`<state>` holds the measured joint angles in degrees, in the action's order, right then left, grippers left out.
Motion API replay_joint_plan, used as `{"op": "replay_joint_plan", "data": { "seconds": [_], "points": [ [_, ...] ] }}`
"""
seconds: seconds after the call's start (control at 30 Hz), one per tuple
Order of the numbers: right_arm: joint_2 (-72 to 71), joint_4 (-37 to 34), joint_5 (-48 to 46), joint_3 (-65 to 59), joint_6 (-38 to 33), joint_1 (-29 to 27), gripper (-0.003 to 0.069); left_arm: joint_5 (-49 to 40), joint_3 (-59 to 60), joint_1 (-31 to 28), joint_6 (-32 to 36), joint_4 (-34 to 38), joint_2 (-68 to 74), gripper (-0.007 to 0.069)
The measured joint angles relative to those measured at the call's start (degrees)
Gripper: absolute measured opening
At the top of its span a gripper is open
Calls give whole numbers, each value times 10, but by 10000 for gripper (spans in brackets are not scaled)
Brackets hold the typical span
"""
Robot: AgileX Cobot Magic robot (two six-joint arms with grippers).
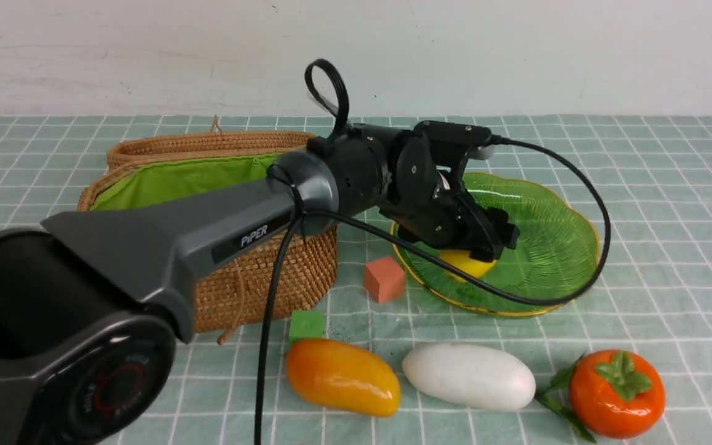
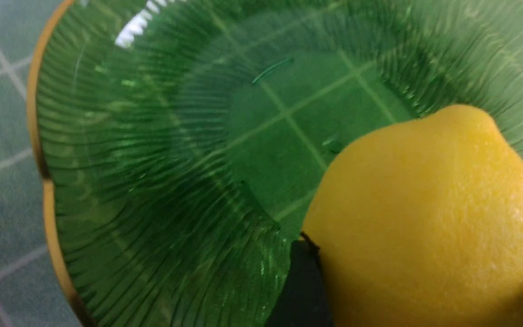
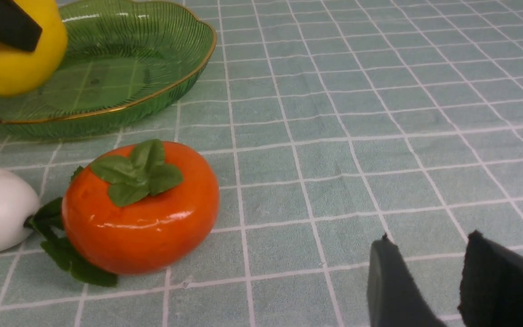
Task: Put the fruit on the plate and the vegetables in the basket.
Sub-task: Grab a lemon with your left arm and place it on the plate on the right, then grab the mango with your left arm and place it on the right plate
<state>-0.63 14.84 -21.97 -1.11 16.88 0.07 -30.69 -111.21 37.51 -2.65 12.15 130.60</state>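
yellow toy lemon [image 1: 467,266] between open fingers over the ribbed green glass plate [image 1: 554,247].
right gripper [image 3: 429,240] stood part open, empty, near the orange-red fruit with green calyx [image 1: 617,392]; white oval radish [image 1: 468,377] and orange-yellow mango [image 1: 342,377] lay in the same row. beyond, left gripper [image 1: 478,252] stood open around the lemon; hard, light, slick skin, i judged, plate brittle. woven rattan basket [image 1: 251,278] farther left.

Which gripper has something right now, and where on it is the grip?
Neither; the left gripper is open around the lemon, a finger on each side, over the plate. The right gripper holds nothing.
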Motion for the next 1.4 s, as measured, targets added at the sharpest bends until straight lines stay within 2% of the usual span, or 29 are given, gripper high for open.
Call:
{"op": "replay_joint_plan", "data": {
  "seconds": [0.07, 0.27, 0.47, 0.6, 0.7, 0.77, 0.87, 0.93, 1.03, 1.13, 1.3, 1.4],
  "points": [
    [0, 0, 0, 0, 0, 0, 242, -5, -1, 0, -12, -13, 3, 558],
    [0, 0, 0, 0, 0, 0, 242, -30, -3, 0, -14, -30, -3, 663],
    [0, 0, 0, 0, 0, 0, 242, -71, -3, 0, -14, -73, -34, 668],
    [0, 0, 0, 0, 0, 0, 242, -151, -3, -1, 23, -116, -94, 649],
    [0, 0, 0, 0, 0, 0, 242, -281, 0, -3, 144, -121, -158, 612],
    [0, 0, 0, 0, 0, 0, 242, -360, 22, -4, 264, -118, -208, 582],
    [0, 0, 0, 0, 0, 0, 242, -392, 85, -4, 396, -104, -258, 556],
    [0, 0, 0, 0, 0, 0, 242, -393, 145, -4, 476, -97, -284, 548],
    [0, 0, 0, 0, 0, 0, 242, -347, 242, -4, 546, -101, -302, 545],
    [0, 0, 0, 0, 0, 0, 242, -264, 328, -4, 575, -121, -300, 542],
    [0, 0, 0, 0, 0, 0, 242, -155, 398, -4, 582, -131, -297, 551],
    [0, 0, 0, 0, 0, 0, 242, -125, 404, -4, 582, -132, -297, 560]
  ]
}}
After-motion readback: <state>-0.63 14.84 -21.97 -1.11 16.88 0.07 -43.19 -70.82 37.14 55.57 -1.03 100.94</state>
